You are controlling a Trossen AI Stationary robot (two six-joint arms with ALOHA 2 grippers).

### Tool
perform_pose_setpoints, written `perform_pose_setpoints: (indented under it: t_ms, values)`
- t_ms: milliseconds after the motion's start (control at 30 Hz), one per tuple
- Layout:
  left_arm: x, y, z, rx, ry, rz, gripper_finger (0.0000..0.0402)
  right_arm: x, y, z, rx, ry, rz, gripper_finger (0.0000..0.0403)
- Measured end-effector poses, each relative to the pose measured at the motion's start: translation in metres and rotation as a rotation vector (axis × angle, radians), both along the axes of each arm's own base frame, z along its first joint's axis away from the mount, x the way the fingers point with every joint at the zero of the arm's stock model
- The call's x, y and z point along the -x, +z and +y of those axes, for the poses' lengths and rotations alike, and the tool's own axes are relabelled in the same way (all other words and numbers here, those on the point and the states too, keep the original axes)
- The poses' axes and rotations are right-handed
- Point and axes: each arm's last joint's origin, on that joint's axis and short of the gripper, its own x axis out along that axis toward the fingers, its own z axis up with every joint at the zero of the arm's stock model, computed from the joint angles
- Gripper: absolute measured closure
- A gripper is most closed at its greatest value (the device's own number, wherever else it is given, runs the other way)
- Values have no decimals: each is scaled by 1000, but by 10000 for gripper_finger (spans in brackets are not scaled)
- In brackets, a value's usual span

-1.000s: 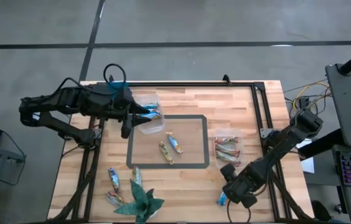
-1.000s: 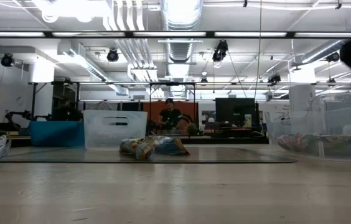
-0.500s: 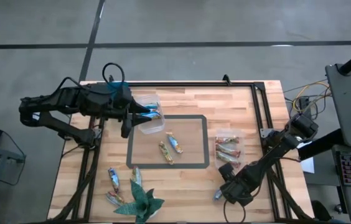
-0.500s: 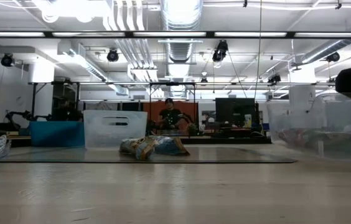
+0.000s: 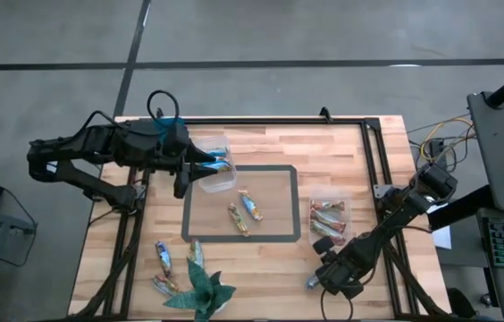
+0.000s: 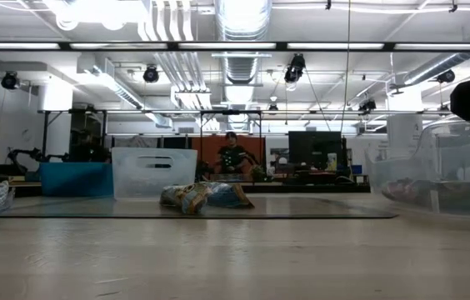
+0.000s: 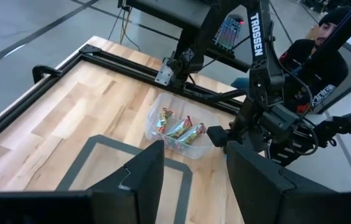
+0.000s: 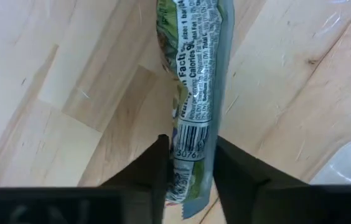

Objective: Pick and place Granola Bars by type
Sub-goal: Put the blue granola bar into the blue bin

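My right gripper [image 5: 322, 278] [image 8: 191, 171] is low over the near right part of the table, shut on a blue granola bar [image 5: 313, 283] that lies there. My left gripper [image 5: 211, 165] [image 7: 194, 168] hovers open over the left clear tub [image 5: 221, 179], which holds blue bars [image 5: 220, 161]. The right clear tub [image 5: 328, 219] [image 7: 178, 127] holds brown/gold bars. Two bars [image 5: 237, 218] [image 5: 251, 207] lie inside the dark marked rectangle and show in the low view [image 6: 206, 197]. Three more bars [image 5: 163, 258] [image 5: 164, 284] [image 5: 196, 252] rest at the near left. My right gripper pinches the blue bar at its end nearest the wrist [image 8: 191, 146], one finger on each long edge, fingers across its width. They come from above, pointing almost straight down. The wrapper is narrowed between the fingers. The bar lies flat on the wood, printed side up.
A green paper plant-like figure [image 5: 200, 291] sits at the near left edge. A dark frame rail [image 5: 373, 170] runs along the table's far and right sides. My right forearm [image 5: 386, 228] passes close by the right tub. A person sits in the room beyond [image 6: 232, 154].
My right gripper has moved toward the table's left and down onto the blue bar. The right tub has shifted slightly toward the near edge.
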Motion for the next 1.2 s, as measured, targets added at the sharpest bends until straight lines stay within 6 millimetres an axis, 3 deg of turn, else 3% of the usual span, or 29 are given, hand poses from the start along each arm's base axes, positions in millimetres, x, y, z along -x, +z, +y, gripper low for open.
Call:
perform_pose_setpoints:
  t_ms: [200, 300, 533, 700, 933, 1200]
  values:
    - [0, 0, 0, -5, 8, 0, 245, 0, 0, 0, 2, -2, 1, 380]
    - [0, 0, 0, -8, 14, 0, 245, -1, 7, 0, -7, -11, -7, 386]
    - [1, 0, 0, -27, 5, -1, 245, -9, 61, 5, -58, 5, -85, 389]
    - [1, 0, 0, -88, -21, 2, 245, -17, 107, -4, -57, -25, -196, 390]
    - [-2, 9, 0, -167, -46, -81, 245, -48, 166, -40, -67, -186, -420, 390]
    - [1, 17, 0, -218, -55, -158, 243, -73, 216, -84, -128, -350, -587, 390]
